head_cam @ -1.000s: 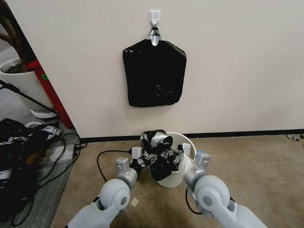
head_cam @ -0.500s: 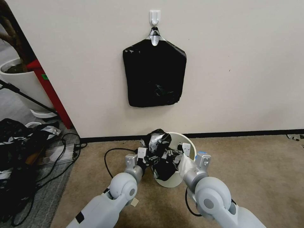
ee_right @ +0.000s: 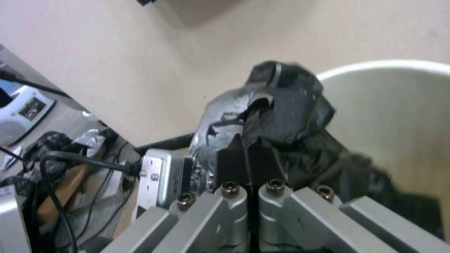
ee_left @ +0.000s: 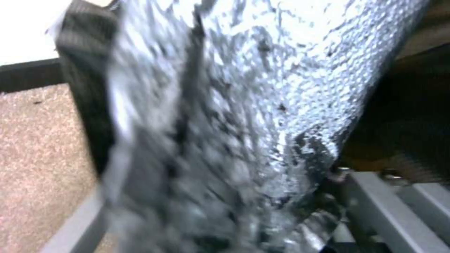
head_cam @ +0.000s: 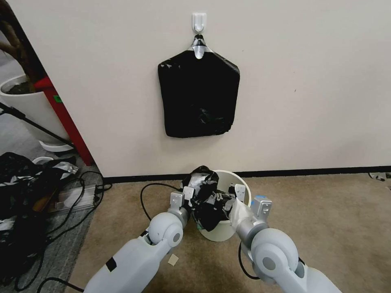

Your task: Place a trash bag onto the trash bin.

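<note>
The trash bin (head_cam: 239, 183) is a small cream-white round bin on the carpet against the wall. The trash bag (head_cam: 205, 191), black and crinkled, is bunched over the bin's left rim and hangs partly inside. My left gripper (head_cam: 192, 199) is at the bin's left side, closing on a wad of the trash bag (ee_left: 225, 105), which covers most of the left wrist view. My right gripper (head_cam: 227, 200) is over the bin's right rim. Its fingers are pressed together on a fold of the trash bag (ee_right: 281, 102), with the bin's inner wall (ee_right: 398, 116) beside them.
A flat black pack of bags (head_cam: 198, 95) hangs from a wall hook above the bin. A white plant pot (head_cam: 32, 108), a red post (head_cam: 61, 114) and a heap of cables and clutter (head_cam: 36, 191) lie to the left. A black cable (head_cam: 148, 191) loops by my left arm.
My left arm has moved down toward the bin, carrying its end of the bag and bunching it over the rim. The right arm has barely moved.
</note>
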`<state>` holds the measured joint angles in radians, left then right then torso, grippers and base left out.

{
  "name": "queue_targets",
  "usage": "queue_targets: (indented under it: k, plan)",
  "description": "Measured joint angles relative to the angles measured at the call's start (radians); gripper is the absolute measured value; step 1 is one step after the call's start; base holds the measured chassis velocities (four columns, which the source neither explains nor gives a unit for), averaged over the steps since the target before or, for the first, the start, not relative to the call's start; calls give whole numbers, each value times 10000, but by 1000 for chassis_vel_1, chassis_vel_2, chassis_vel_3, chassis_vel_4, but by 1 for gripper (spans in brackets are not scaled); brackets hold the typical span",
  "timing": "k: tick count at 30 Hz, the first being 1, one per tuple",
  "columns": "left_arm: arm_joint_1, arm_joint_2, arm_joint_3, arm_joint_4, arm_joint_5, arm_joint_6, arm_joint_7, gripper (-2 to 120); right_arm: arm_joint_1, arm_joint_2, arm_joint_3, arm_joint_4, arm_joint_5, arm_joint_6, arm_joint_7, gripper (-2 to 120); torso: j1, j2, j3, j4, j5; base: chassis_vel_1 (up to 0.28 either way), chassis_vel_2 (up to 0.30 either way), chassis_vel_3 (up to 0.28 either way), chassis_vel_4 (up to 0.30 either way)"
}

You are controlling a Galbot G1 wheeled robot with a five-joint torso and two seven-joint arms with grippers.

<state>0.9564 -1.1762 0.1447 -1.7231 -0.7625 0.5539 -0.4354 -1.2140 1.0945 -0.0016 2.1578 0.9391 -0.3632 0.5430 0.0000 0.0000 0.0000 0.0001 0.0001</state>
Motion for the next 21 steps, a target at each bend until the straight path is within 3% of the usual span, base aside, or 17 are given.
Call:
queue_targets:
  k: [3,5,9,10,11,15,17,18,20,21]
  plan:
    - [-15,35,-22,8,-13,66,-1,27,3,1,-3,-17,-124,139,16,0,0,0,0,0,0,0,0,0,0]
    - [8,219,-215,-97,-36,201,139,9,-17,-47,-67,-280,-937,652,19,0,0,0,1,-1,-5,0,0,0,0]
    - [34,455,-539,-223,86,194,601,5,-104,-129,-39,-442,-1665,1052,-143,0,0,0,0,-3,-1,0,0,0,0]
    - [89,675,-758,-297,406,147,1219,5,-164,-214,44,-522,-2116,1303,-320,0,1,0,1,-1,-2,0,0,0,0]
    - [89,675,-758,-297,406,147,1219,5,-164,-214,44,-522,-2116,1303,-320,0,1,0,1,-1,-2,0,0,0,0]
    - [251,1382,-1309,-650,1633,-80,3441,3,-220,-415,393,-957,-3113,2040,-885,0,0,-1,0,1,0,0,0,0,0]
    - [268,1479,-1366,-718,1753,-85,3721,3,-209,-431,437,-1038,-3169,2124,-945,0,1,0,1,0,-1,0,0,0,0]
    - [308,1729,-1540,-900,2043,-102,4454,3,-145,-461,564,-1328,-3240,2394,-1084,0,0,0,0,0,-1,0,0,0,0]
    - [339,1816,-1649,-957,2148,-141,4773,3,-123,-474,604,-1456,-3245,2497,-1127,0,1,0,1,-1,-1,0,0,0,0]
    - [386,1920,-1844,-1024,2328,-206,5287,3,-102,-492,651,-1673,-3245,2640,-1164,0,1,0,1,0,-1,0,0,0,0]
